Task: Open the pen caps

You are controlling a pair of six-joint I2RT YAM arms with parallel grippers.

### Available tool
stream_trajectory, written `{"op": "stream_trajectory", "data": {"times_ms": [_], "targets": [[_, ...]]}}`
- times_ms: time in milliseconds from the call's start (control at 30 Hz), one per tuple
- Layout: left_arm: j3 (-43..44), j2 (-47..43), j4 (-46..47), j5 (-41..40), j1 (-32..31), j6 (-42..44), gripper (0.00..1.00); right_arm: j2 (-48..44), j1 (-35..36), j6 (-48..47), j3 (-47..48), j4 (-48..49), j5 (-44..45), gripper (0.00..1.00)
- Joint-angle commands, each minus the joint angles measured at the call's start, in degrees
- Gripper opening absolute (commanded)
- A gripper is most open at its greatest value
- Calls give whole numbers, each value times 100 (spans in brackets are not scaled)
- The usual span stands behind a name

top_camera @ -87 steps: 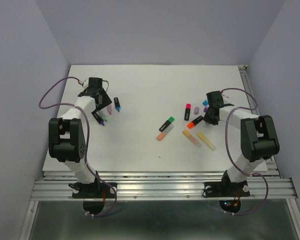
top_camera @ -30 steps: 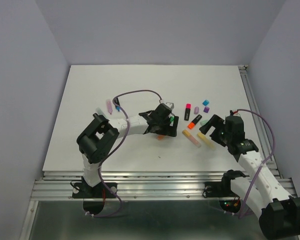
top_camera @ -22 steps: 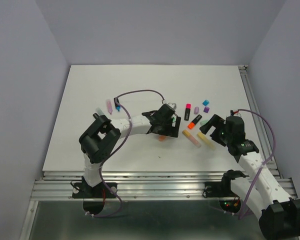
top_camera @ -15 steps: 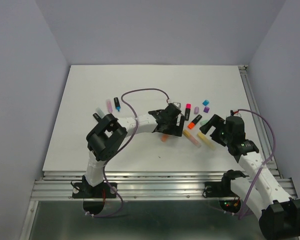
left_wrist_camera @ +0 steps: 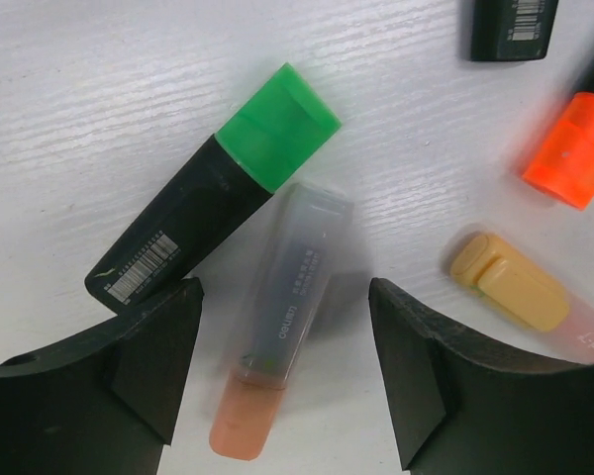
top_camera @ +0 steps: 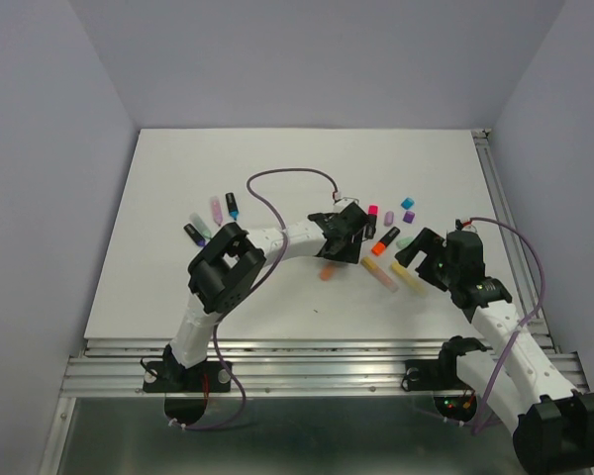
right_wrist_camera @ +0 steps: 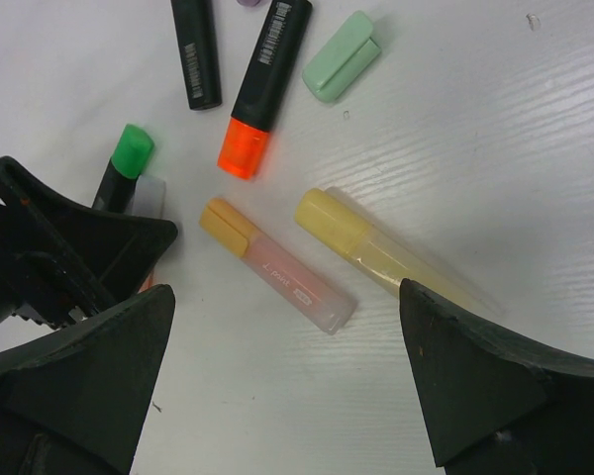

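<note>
Since a second ago my left gripper (left_wrist_camera: 283, 341) has swung rightward. It straddles the peach-capped highlighter (left_wrist_camera: 295, 259), fingers part-open and seemingly not touching it. Its long axis runs between them, peach cap (left_wrist_camera: 246, 426) nearest the wrist. Farther off, my right gripper (right_wrist_camera: 287, 332) gapes wide, empty.

**Top external view:** the camera is looking down from above and behind the arm bases, taking in the whole table (top_camera: 277, 168) from afar.

**Left wrist view:** the camera is pointing steeply down, very close to the surface.

**Right wrist view:** the camera is looking down from somewhat farther off.

Both wrist views are sharing the green cap (left_wrist_camera: 277, 124), orange cap (left_wrist_camera: 569, 148) and peach cap (left_wrist_camera: 495, 272).
</note>
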Motion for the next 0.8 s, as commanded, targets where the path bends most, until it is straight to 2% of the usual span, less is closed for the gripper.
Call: {"op": "stream_trajectory", "data": {"times_ms": [0, 200, 300, 433, 467, 533, 567, 633, 667, 767], "targets": [[203, 134, -634, -519, -148, -16, 79, 18, -34, -51, -99, 297, 103, 100], [414, 354, -704, -519, -166, 81, 65, 36, -43, -86, -64, 280, 95, 100], [405, 380, -721, -476, -174, 151, 63, 45, -34, -95, -64, 298, 112, 100], [230, 311, -678, -352, -166, 221, 50, 62, -34, -113, -28, 289, 156, 100], [151, 267, -643, -343, -174, 230, 40, 62, -34, -121, -28, 289, 156, 100], [63, 214, -581, -238, -174, 300, 29, 62, -34, -130, -20, 289, 156, 100], [-16, 144, -529, -168, -166, 292, 16, 54, -43, -121, -11, 271, 156, 100], [-122, 56, -476, -115, -183, 291, 8, 36, -34, -121, 7, 236, 156, 100], [-157, -14, -441, -89, -174, 283, 0, 27, -34, -121, 7, 227, 156, 100], [-490, -461, -344, -62, -183, 230, 0, -25, -43, -95, 24, 166, 314, 100]]}}
